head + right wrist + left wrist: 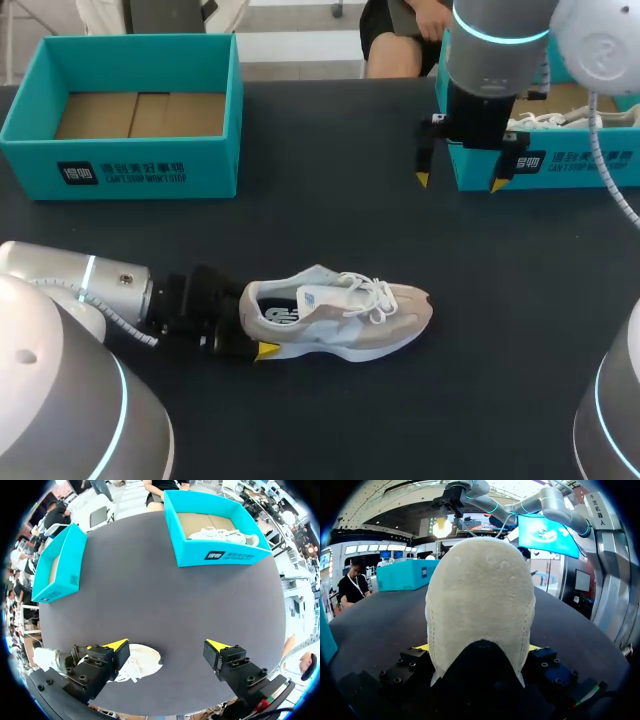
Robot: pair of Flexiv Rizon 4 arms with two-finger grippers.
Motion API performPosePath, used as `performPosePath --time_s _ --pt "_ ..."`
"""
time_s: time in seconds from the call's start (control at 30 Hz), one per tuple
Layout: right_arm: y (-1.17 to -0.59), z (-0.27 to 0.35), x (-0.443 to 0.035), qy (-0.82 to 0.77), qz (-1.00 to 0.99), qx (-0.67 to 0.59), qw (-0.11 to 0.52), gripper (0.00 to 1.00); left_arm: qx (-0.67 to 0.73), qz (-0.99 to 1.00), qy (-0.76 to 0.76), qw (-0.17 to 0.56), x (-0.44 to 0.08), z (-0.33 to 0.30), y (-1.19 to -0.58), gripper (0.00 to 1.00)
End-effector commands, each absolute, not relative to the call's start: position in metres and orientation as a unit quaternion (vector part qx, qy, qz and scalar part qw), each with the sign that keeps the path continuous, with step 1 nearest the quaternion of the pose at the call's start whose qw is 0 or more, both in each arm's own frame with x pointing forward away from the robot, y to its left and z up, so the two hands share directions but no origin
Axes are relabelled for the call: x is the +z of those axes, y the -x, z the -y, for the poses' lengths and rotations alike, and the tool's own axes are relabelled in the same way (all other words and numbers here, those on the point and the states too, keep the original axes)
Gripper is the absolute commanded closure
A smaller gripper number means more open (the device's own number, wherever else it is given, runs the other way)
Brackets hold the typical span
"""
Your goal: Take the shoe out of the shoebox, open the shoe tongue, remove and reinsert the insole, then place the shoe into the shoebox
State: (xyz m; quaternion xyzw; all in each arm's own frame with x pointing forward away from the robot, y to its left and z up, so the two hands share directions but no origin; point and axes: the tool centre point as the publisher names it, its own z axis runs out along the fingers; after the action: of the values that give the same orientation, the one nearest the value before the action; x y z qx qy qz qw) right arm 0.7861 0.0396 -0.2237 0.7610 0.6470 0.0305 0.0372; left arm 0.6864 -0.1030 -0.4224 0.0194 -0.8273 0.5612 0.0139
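Found left claw (256, 322) clamped on shoe (350, 312) heel, toe ahead. Noted right claw (458, 182) gaping wide, shoebox (565, 165) just beside.

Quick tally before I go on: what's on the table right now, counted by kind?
Shoeboxes: 2, the left shoebox, with no shoe in it, and the right shoebox
Shoes: 2, the shoe on the table, its heel in the left gripper, and the second shoe inside the right shoebox
Total: 4
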Motion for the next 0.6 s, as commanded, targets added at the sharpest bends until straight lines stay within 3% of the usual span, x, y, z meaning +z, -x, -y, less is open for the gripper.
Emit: performPosePath --time_s 0.03,0.6 --pt "-0.781 -0.045 -0.227 -0.76 -0.648 0.027 0.045 0.0 0.56 0.828 -0.02 0.013 -0.423 0.103 -0.685 1.0" --pt "-0.708 -0.185 -0.234 -0.751 -0.652 -0.049 0.091 0.0 0.56 0.828 -0.02 0.013 -0.423 0.103 -0.685 1.0"
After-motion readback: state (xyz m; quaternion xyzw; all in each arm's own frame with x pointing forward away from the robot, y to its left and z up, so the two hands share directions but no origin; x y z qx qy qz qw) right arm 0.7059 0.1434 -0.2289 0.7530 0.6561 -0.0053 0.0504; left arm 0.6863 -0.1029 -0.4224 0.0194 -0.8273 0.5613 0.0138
